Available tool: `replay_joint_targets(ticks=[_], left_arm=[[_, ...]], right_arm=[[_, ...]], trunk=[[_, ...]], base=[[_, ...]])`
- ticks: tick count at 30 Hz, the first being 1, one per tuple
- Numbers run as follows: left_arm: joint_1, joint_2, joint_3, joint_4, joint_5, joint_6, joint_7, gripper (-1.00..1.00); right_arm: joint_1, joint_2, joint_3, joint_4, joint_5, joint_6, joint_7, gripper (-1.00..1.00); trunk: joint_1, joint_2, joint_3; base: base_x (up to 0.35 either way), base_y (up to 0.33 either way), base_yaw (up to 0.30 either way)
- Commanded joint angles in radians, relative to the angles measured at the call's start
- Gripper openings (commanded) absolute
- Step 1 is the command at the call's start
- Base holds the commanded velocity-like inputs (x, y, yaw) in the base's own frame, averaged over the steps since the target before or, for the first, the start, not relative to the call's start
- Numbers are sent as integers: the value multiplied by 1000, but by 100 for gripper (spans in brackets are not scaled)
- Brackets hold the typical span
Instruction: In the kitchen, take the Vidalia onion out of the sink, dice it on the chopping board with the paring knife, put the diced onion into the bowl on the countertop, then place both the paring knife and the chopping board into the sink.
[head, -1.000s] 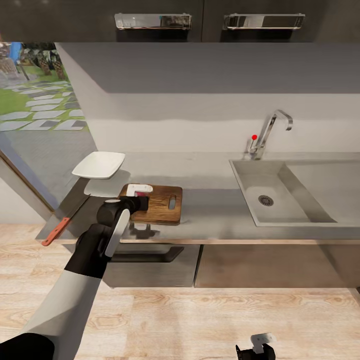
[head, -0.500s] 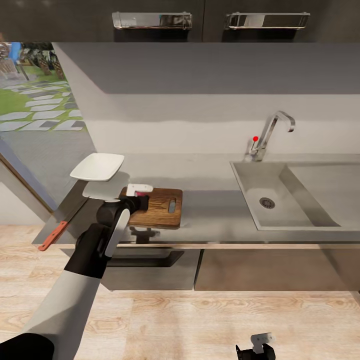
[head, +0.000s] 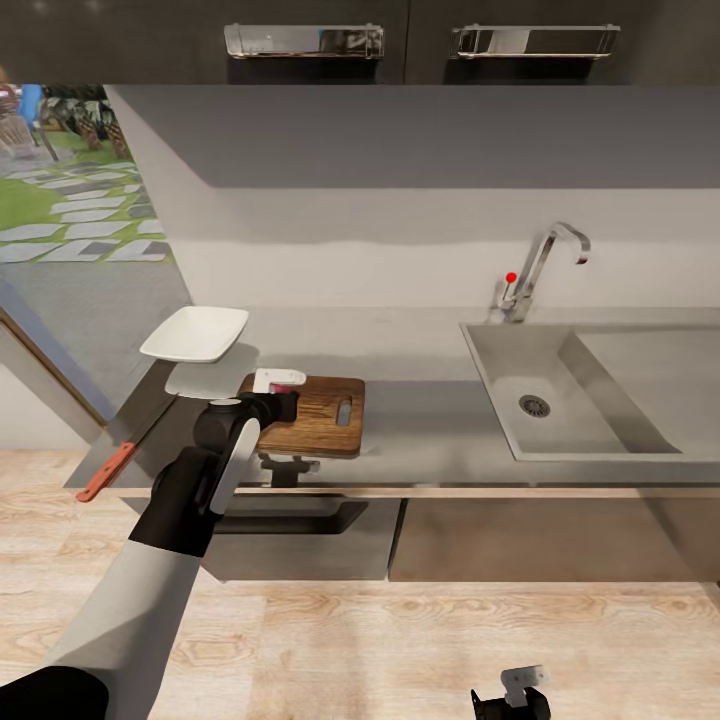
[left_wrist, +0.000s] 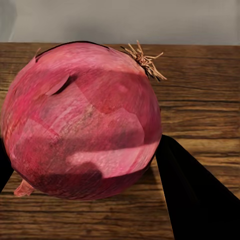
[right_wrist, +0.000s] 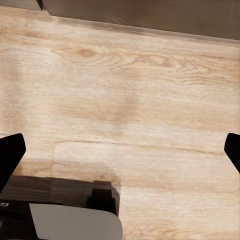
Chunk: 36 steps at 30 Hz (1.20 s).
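A reddish-pink Vidalia onion (left_wrist: 82, 120) with a dry root tuft sits between the dark fingers (left_wrist: 195, 200) of my left gripper (left_wrist: 82, 165), right over the wooden chopping board (left_wrist: 200, 105). In the head view the left gripper (head: 278, 384) holds the onion (head: 288, 381) at the left end of the chopping board (head: 320, 410). The white bowl (head: 195, 333) stands behind the board to the left. The red-handled paring knife (head: 108, 470) lies at the countertop's (head: 420, 420) left corner. The sink (head: 580, 400) is at the right. My right gripper (head: 512, 692) hangs low over the floor, open.
The steel tap (head: 535, 262) with its red-tipped lever stands behind the sink basin. Dark cabinets and a drawer (head: 300, 520) run under the counter. Light wood floor (right_wrist: 130, 100) lies beneath the right gripper (right_wrist: 120, 150). A glass opening to a garden is at the left.
The whole picture shifted slightly, so the camera moved. My left gripper stays over the board's left end with the onion. The right gripper is unmoved.
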Motion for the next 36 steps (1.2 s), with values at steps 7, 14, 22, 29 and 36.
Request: replay_joint_targets(ticks=[7,14,22,29,36], left_arm=[[-1,0,-1,-1,9,4,9,-100],[-1,1,-1,-2,9,4,9,100],[-1,0,-1,-4,9,4,9,100],[-1,1,-1,-11,9,4,10,100],[-1,1,2,-40,8,4,10,100]], right_arm=[[-1,0,-8,1,11,-4,-3,100],[-1,0,-8,1,11,-4,-3,100],[-1,1,-8,1,11,-4,-3,100],[-1,1,-8,1,11,-4,-3,100],[-1,0,-8,1,11,-4,-3,100]], trunk=[[0,-1,-1],[0,-1,-1],[0,-1,-1],[0,-1,-1],[0,-1,-1]], base=[[0,0,0],[0,0,0],[0,0,0],[0,0,0],[0,0,0]])
